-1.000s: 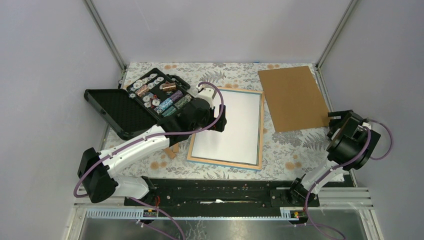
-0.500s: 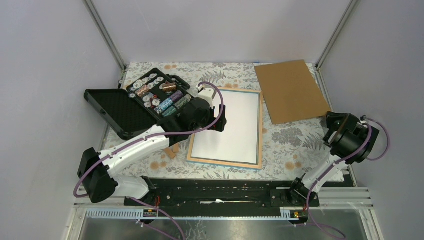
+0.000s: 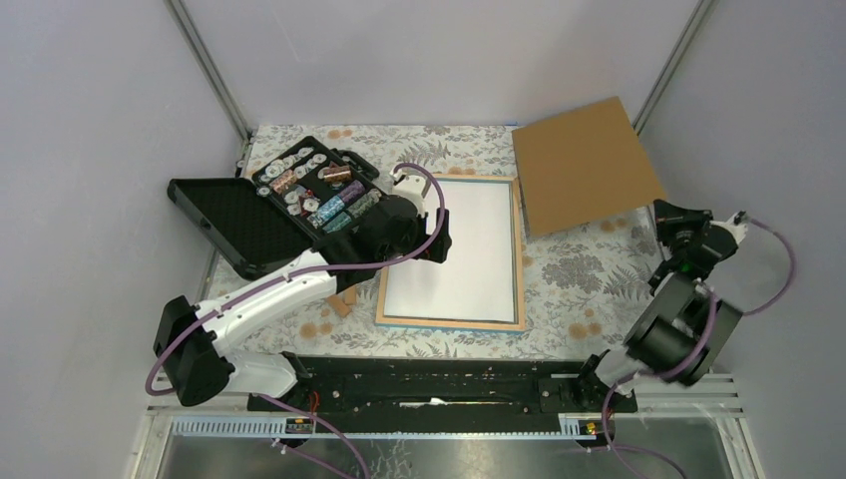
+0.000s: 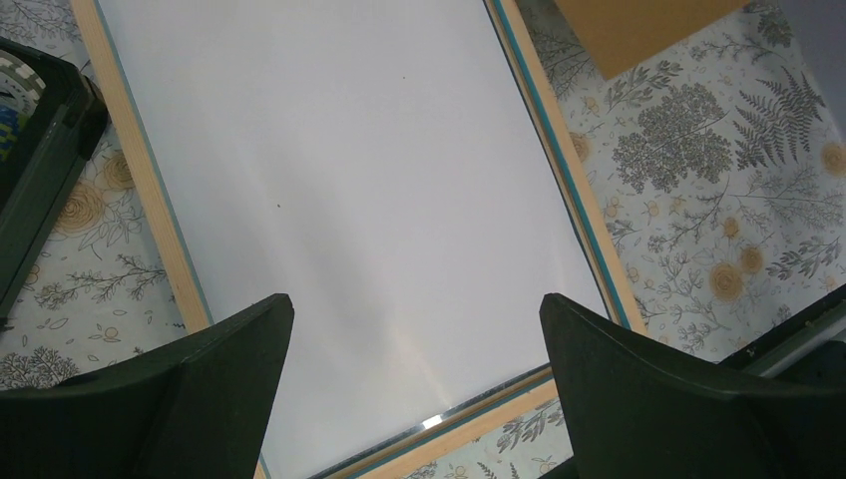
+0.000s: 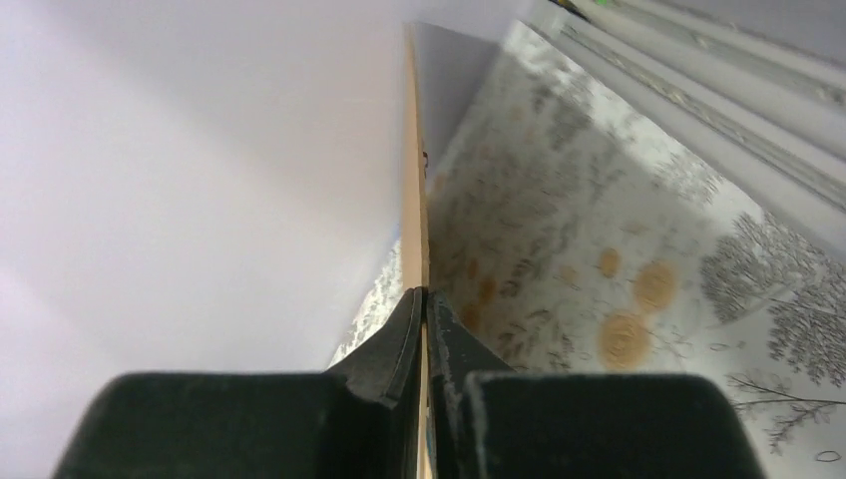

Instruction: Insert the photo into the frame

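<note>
Floral cloth point(image 3: 579, 269) shows bare right of the frame point(image 3: 520, 259), which lies flat, wood rim up. The photo point(image 3: 464, 249) sits inside, smooth white back up. Left gripper point(image 4: 414, 309) hovers spread above it. Right gripper point(image 5: 426, 299) pinches the thin brown board's point(image 3: 584, 165) edge.

Nothing legible anywhere. Blank white on the back of the photo point(image 3: 459, 249) lying in the frame point(image 3: 449, 323). Plain brown on the board point(image 3: 584, 165). Only leaf and flower print on the tablecloth point(image 3: 579, 274). Markings on the small parts in the black case point(image 3: 319, 190) too tiny to read.
</note>
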You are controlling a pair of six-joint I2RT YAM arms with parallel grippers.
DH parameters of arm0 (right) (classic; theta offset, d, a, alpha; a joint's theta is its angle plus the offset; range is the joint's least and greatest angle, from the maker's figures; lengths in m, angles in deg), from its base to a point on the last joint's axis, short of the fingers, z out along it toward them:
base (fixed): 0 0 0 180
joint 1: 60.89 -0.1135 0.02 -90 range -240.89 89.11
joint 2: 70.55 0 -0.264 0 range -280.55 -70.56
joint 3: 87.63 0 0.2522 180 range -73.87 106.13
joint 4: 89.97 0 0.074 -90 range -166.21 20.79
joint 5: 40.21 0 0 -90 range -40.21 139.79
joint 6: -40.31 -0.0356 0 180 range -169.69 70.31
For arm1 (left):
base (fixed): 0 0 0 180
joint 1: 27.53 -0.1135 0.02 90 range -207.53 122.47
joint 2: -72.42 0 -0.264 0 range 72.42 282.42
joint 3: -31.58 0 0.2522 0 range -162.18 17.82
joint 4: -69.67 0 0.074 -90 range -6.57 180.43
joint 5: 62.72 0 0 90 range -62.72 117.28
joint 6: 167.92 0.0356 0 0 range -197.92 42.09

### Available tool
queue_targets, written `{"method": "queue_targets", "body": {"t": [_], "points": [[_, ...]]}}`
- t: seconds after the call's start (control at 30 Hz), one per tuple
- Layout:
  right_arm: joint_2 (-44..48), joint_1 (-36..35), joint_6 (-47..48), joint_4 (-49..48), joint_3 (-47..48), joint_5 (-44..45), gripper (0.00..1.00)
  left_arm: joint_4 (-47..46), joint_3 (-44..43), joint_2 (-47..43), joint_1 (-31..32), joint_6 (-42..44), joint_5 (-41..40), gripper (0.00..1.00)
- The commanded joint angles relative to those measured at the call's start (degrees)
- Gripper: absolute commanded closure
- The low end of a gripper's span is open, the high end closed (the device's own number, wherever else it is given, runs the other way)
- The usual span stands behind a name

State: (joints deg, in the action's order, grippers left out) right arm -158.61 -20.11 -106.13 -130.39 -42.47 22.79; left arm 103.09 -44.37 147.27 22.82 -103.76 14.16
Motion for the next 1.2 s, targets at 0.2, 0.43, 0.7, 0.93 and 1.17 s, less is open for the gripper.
{"method": "queue_targets", "body": {"t": [0.2, 0.43, 0.7, 0.93, 1.17], "points": [[31.01, -2.2, 21.15, 42.34, 17.09, -2.88, 1.0, -2.29, -1.29, -5.58, -0.69, 0.16, -0.53, 0.02], [36.62, -15.92, 32.76, 58.86, 29.56, 1.02, 1.0, -2.53, -1.17, -7.92, -4.29, -1.61, 0.83, 0.02], [41.31, -21.18, 36.46, 61.47, 32.18, -7.71, 1.0, -2.6, -1.99, -9.37, -10.15, -4.3, 2.75, 0.01], [39.19, -30.04, 40.91, 67.21, 36.69, -11.11, 1.0, 1.23, -8.96, -9.99, -13.32, -8.72, 8.38, 0.01], [32.98, -48.72, 45.87, 75.63, 42.17, -7.46, 1.0, 6.47, -9.79, -12.45, -18.38, -18.27, 20.06, 0.01]]}}
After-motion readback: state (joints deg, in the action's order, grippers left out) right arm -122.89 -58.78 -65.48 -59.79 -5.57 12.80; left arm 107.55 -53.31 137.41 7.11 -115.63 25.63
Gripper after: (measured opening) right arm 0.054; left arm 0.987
